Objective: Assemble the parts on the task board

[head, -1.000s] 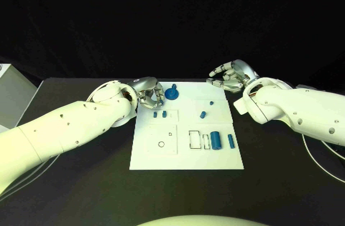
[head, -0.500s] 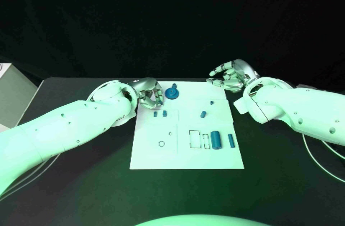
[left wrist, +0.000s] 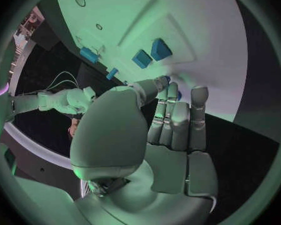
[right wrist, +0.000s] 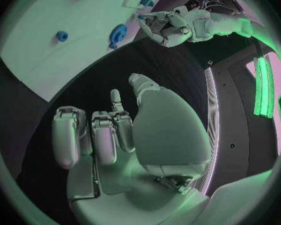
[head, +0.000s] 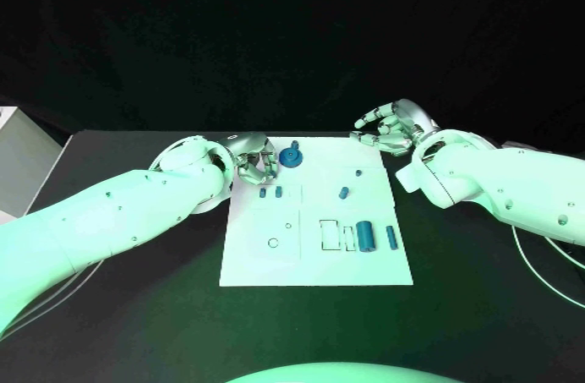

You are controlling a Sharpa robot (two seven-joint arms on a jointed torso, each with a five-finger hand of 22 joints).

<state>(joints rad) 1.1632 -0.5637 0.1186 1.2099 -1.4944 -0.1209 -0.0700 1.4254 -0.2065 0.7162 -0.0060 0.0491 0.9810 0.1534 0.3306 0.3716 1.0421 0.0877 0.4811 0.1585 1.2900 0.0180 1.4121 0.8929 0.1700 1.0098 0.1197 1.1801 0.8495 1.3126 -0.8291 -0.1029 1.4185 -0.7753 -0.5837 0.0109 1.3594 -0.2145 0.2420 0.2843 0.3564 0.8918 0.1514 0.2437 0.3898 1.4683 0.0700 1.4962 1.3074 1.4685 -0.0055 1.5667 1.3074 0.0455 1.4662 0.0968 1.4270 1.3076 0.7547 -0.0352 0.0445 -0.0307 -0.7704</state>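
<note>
Left hand (head: pixel 254 161) at the far-left corner of the task board (head: pixel 262 265), fingers (left wrist: pixel 178 117) curled in; whether they pinch anything, cannot tell. Just right of them, near the far edge, sits a round blue part (head: pixel 292 156) — a small blue part at the left fingertips is nearer. Further right, two small parts (head: pixel 345 193) mid-board; nearer, two long parts (head: pixel 366 236), long axes running near-to-far. Right hand (head: pixel 392 127) off the far-right corner above the bench (head: pixel 146 315), fingers loosely curled, holding nothing.
</note>
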